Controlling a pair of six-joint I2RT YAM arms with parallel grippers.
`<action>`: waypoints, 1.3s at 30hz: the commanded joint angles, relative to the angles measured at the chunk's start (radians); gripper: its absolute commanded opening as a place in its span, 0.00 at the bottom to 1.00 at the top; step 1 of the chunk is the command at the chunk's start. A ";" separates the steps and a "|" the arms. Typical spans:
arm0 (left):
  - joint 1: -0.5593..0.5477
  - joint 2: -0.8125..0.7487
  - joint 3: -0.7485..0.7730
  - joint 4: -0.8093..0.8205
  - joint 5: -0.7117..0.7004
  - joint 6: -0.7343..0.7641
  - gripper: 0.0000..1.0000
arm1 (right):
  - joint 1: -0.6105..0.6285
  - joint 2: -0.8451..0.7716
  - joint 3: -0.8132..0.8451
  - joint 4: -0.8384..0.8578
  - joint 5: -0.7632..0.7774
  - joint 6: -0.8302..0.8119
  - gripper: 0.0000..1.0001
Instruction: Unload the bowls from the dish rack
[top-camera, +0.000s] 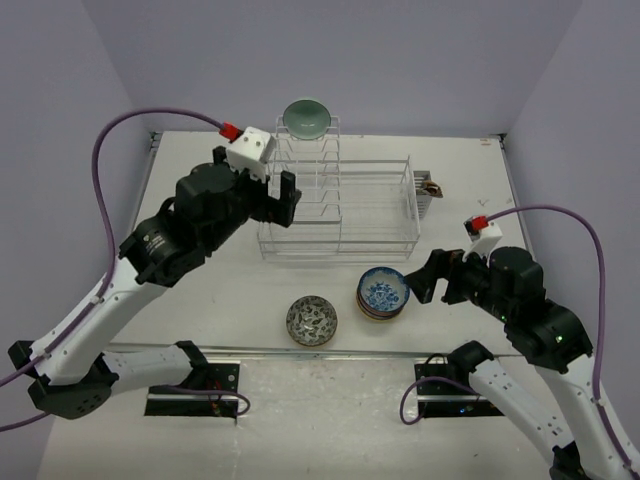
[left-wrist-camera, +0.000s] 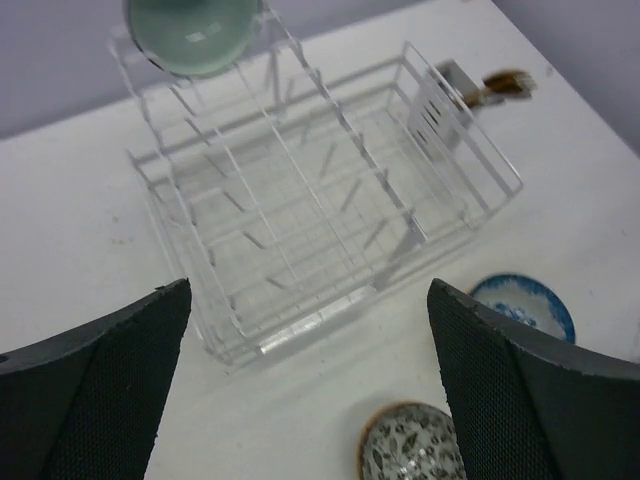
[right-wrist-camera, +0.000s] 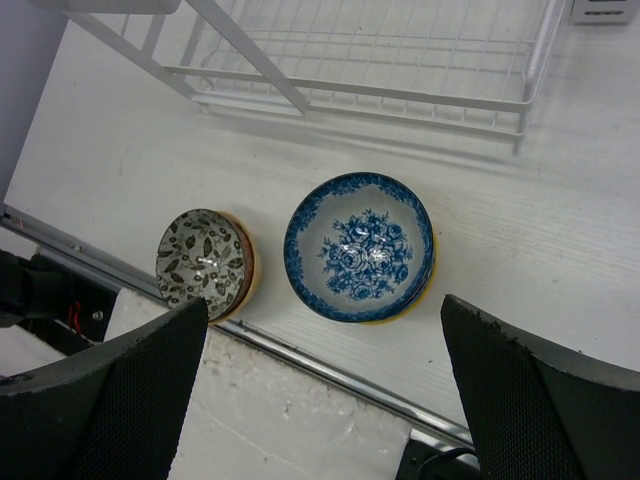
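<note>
The dish rack (top-camera: 340, 246) stands at the table's middle back, and also shows in the left wrist view (left-wrist-camera: 300, 330) and the right wrist view (right-wrist-camera: 400, 95). A pale green bowl (top-camera: 305, 117) stands upright in its far slots, seen too in the left wrist view (left-wrist-camera: 195, 35). A blue-white floral bowl (top-camera: 384, 291) tops a small stack in front of the rack (right-wrist-camera: 360, 247). A grey leaf-patterned bowl (top-camera: 312, 320) lies to its left (right-wrist-camera: 203, 263). My left gripper (top-camera: 270, 205) is open and empty above the rack's near-left corner (left-wrist-camera: 308, 300). My right gripper (top-camera: 437, 283) is open and empty, right of the stack (right-wrist-camera: 325, 310).
A perforated cutlery holder (top-camera: 425, 190) with a brown-handled utensil hangs on the rack's right end (left-wrist-camera: 440, 105). A metal strip (top-camera: 330, 352) runs along the table's front edge just below the two bowls. Purple walls close in the back and sides.
</note>
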 joint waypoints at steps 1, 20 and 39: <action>0.007 0.090 0.103 0.125 -0.286 0.131 1.00 | 0.001 -0.013 0.034 0.037 0.013 -0.004 0.99; 0.197 0.661 0.433 0.418 -0.187 0.808 1.00 | 0.001 -0.101 0.011 0.029 -0.059 -0.030 0.99; 0.308 0.851 0.365 0.777 -0.125 0.929 0.79 | 0.001 -0.105 0.080 -0.053 -0.078 -0.053 0.99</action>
